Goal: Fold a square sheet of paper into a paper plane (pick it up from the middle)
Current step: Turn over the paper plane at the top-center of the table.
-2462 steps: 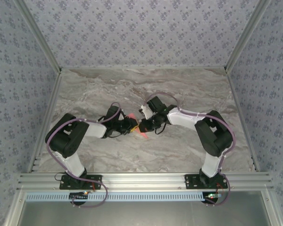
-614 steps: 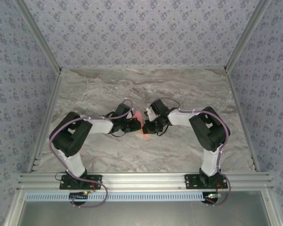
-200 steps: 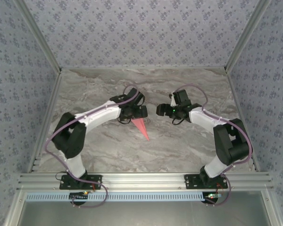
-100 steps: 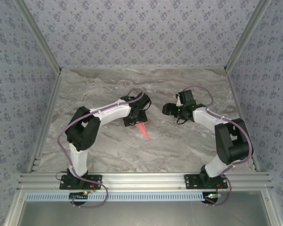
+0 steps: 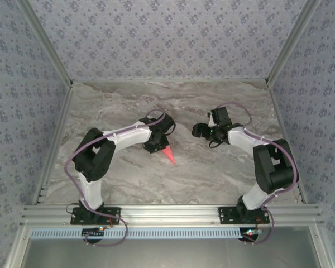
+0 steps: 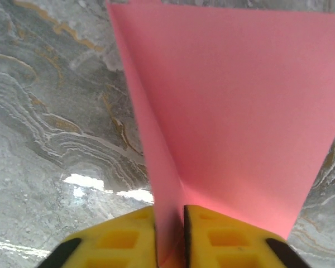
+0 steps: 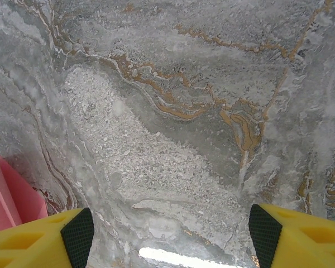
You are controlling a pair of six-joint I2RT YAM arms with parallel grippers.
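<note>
Left tool (image 6: 169, 237) closing on centre fold of paper plane (image 6: 234, 123). Right tool (image 7: 170, 234) jaws wide apart, holding nothing, above grey marbled counter (image 7: 184, 111). Floral-papered walls (image 5: 167, 39) around.

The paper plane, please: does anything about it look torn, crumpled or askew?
Nothing stands out: the paper plane looks cleanly folded and untorn, its centre fold between the left gripper's closing fingers.

From above, the paper plane (image 5: 169, 156) shows its sharp tip, its wider end hidden beneath the left gripper (image 5: 158, 147). In the left wrist view its wing runs off the right edge, and the yellow fingers (image 6: 123, 237) (cropped by the bottom edge) swallow the fold's lower end.
</note>
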